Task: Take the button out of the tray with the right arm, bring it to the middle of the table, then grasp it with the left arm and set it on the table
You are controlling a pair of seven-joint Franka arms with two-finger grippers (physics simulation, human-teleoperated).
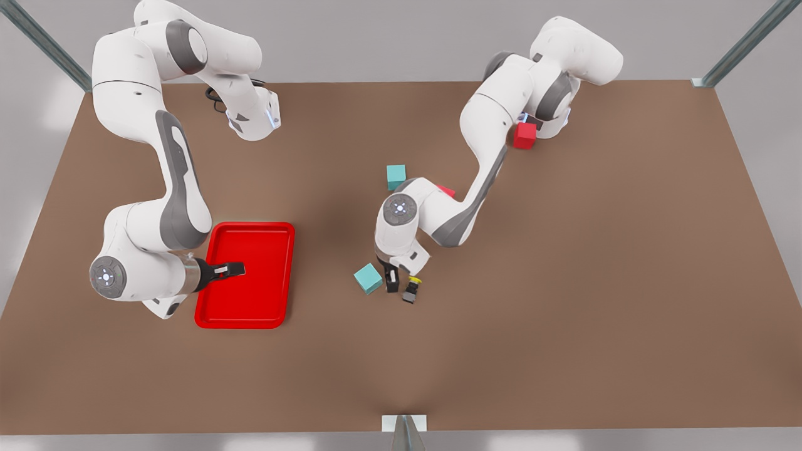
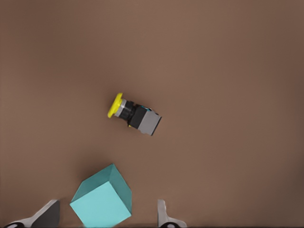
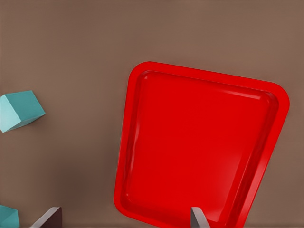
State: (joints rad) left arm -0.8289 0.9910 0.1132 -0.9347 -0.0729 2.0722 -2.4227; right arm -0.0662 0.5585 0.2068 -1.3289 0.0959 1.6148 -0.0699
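A: How is the left gripper (image 1: 401, 285) seen?

B: It is held low over the middle of the table (image 1: 564, 282), fingers (image 2: 164, 216) parted and nothing between them. The button (image 1: 411, 290) is lying on its side on the bare tabletop, just beside the fingertips and apart from them. A teal cube (image 1: 368, 278) is found close on the other side of the gripper.

A: And the right gripper (image 1: 230, 270)?

B: It is hung over the tray (image 1: 263, 321), near the table's edge at the front view's left, spread and empty; that arm is judged to be waiting. No button is seen in the tray.

A: What is asked of the step in hand?

B: The button is still to be grasped by the left gripper. A careful approach is advised, so that neither button nor cube is nudged.

A: How is the button described?

B: A round yellow cap is seen on a short collar, then a black section and a grey boxy end; it is about as long as the cube.
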